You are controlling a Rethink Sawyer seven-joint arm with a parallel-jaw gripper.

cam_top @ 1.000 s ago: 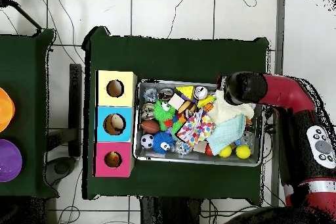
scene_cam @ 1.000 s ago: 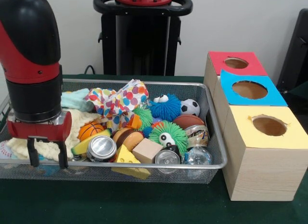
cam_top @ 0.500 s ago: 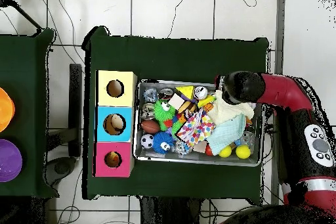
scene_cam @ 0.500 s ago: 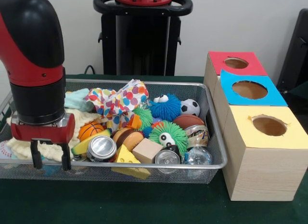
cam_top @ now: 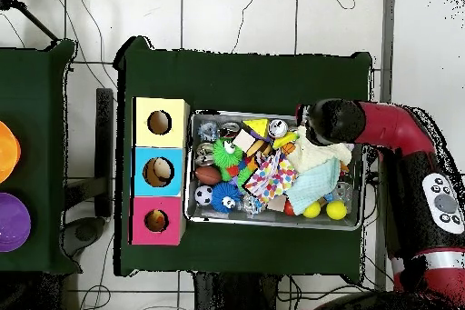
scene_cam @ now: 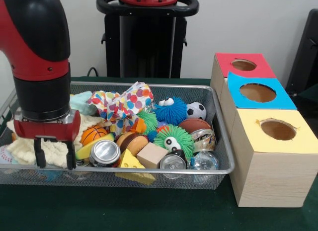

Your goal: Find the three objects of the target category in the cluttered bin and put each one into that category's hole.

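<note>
Front view: gripper [scene_cam: 53, 160] spread wide, empty, hanging over cream cloth [scene_cam: 49, 150] at bin [scene_cam: 149, 174] corner, beside can [scene_cam: 104, 152]. Overhead view: arm [cam_top: 381, 134] above bin corner farthest from three holed boxes [cam_top: 160, 170].

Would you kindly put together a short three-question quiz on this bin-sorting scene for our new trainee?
1. True or false: the gripper is open and holds nothing.
2. In the front view, which box lies nearest the camera: A red box, B blue box, C yellow box?
3. Fill in: the soccer ball lies right beside the fuzzy ____ ball with eyes, in the wire bin.

Key: 1 true; 2 C; 3 blue.
</note>
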